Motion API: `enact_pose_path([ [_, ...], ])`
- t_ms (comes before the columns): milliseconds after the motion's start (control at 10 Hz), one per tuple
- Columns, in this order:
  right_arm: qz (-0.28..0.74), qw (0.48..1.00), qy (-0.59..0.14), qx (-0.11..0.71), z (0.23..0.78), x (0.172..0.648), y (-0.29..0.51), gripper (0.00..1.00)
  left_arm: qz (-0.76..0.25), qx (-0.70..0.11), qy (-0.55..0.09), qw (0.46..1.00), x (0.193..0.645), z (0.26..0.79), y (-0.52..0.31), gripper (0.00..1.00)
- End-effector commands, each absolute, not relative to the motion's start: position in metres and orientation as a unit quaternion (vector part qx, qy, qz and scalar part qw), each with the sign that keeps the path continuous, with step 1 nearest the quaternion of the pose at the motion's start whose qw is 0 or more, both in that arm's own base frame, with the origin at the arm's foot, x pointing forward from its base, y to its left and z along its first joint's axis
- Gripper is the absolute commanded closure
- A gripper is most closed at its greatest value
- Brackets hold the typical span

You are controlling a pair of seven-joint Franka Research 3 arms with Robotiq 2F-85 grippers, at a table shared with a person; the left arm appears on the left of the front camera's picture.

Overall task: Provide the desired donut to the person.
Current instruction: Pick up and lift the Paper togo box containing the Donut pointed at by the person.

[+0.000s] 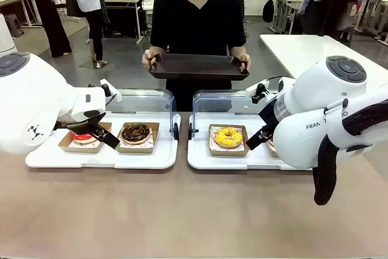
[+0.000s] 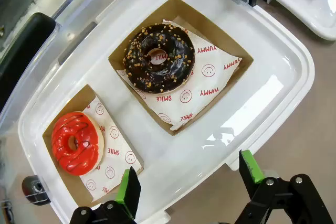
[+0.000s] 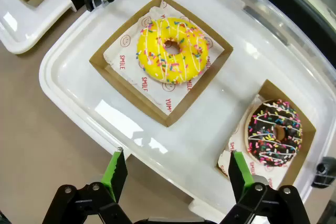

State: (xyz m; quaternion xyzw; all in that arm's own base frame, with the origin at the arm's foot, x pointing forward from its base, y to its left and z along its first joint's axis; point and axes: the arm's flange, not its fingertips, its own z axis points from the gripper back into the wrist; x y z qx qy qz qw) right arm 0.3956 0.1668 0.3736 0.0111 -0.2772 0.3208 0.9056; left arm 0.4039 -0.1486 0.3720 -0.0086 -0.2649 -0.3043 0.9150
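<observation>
The person (image 1: 197, 16) in a black T-shirt stands at the far side, holding an empty dark tray (image 1: 199, 66) in both hands. On the left white tray lie a red-iced donut (image 2: 75, 142) and a chocolate donut with nut bits (image 2: 158, 57), each in a cardboard box. My left gripper (image 2: 189, 179) hangs open above that tray's near edge, holding nothing. The right white tray carries a yellow sprinkled donut (image 3: 172, 50) and a chocolate donut with coloured sprinkles (image 3: 274, 133). My right gripper (image 3: 176, 170) hovers open over its near edge, also holding nothing.
Both white trays (image 1: 151, 157) (image 1: 200, 159) have clear lids (image 1: 145, 98) standing open at the back. Brown table surface (image 1: 182, 210) lies in front of them. Other people and tables stand far behind.
</observation>
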Motion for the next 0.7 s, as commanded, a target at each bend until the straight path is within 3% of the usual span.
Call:
enact_pose_path([
  [0,0.321,0.906,-0.277,0.011,0.3736,0.3956,0.1668,0.00,-0.304,-0.009,-0.265,0.915,0.4038,0.3719,-0.1486,0.00],
  [600,0.321,0.906,-0.277,0.011,0.3736,0.3956,0.1668,0.00,-0.304,-0.009,-0.265,0.915,0.4038,0.3719,-0.1486,0.00],
])
